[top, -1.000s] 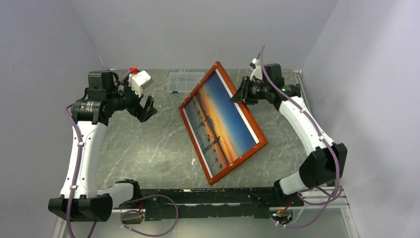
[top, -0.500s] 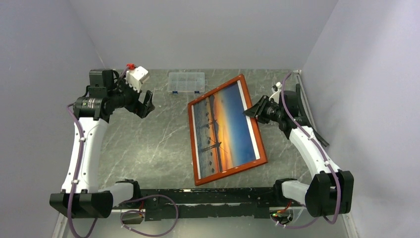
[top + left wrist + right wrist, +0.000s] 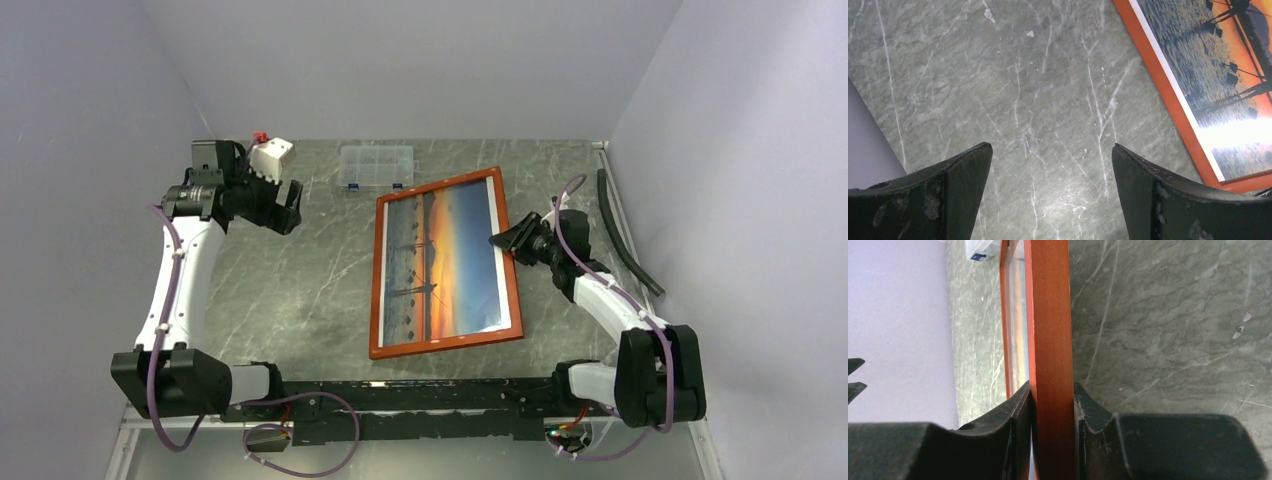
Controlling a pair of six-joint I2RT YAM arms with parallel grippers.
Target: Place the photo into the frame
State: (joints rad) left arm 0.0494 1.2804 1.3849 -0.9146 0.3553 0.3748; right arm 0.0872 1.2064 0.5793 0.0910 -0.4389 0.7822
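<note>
The frame (image 3: 377, 275), red-orange bordered, is tilted, face up, its right side held up off the grey marble table. The sunset photo (image 3: 440, 262) shows inside it behind the pane. My right gripper (image 3: 508, 241) is shut on the frame's right border, which fills the gap between its jaws in the right wrist view (image 3: 1050, 340). My left gripper (image 3: 284, 208) is open and empty, raised above the table at the far left, well apart from the frame. In the left wrist view its jaws stand wide apart over bare table, and a corner of the frame (image 3: 1168, 85) with the photo (image 3: 1228, 65) shows at upper right.
A small clear plastic compartment box (image 3: 375, 165) stands at the back of the table, just beyond the frame's far edge; it also shows in the right wrist view (image 3: 982, 249). A dark strip (image 3: 622, 228) lies along the right edge. Walls close in on three sides.
My right gripper has lowered the frame from a steep tilt to a lower tilt, its right side still held up off the table, and turned it. My left gripper has drawn back a little to the far left, still open.
</note>
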